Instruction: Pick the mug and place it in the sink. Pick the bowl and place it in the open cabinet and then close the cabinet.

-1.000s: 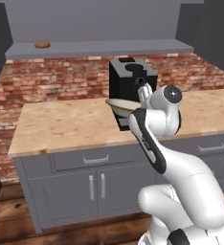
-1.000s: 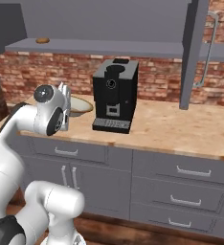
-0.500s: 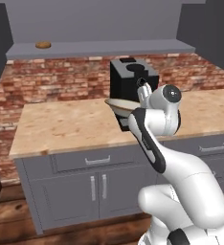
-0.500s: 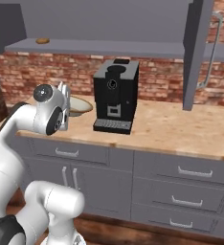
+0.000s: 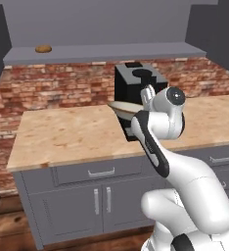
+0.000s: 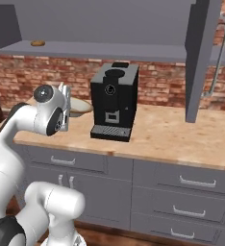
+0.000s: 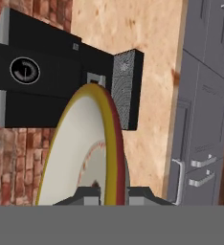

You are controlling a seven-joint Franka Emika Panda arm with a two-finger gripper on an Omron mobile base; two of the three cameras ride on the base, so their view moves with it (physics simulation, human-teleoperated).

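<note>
Nothing much has moved since a second ago; the arm stays up with its load.

From the left base view, the bowl (image 5: 122,107) pokes out at 9 o'clock from the white wrist, held above the counter (image 5: 67,137), just in front of the black coffee machine (image 5: 136,88).

From the right base view, the bowl (image 6: 78,106) sits at 3 o'clock of the wrist. The open cabinet (image 6: 201,53) door hangs at 2 o'clock.

In the hand view, the gripper (image 7: 113,194) is clenched on the bowl's (image 7: 71,158) rim. I think the thin pinch could slip, or the bowl could bump the machine.
</note>
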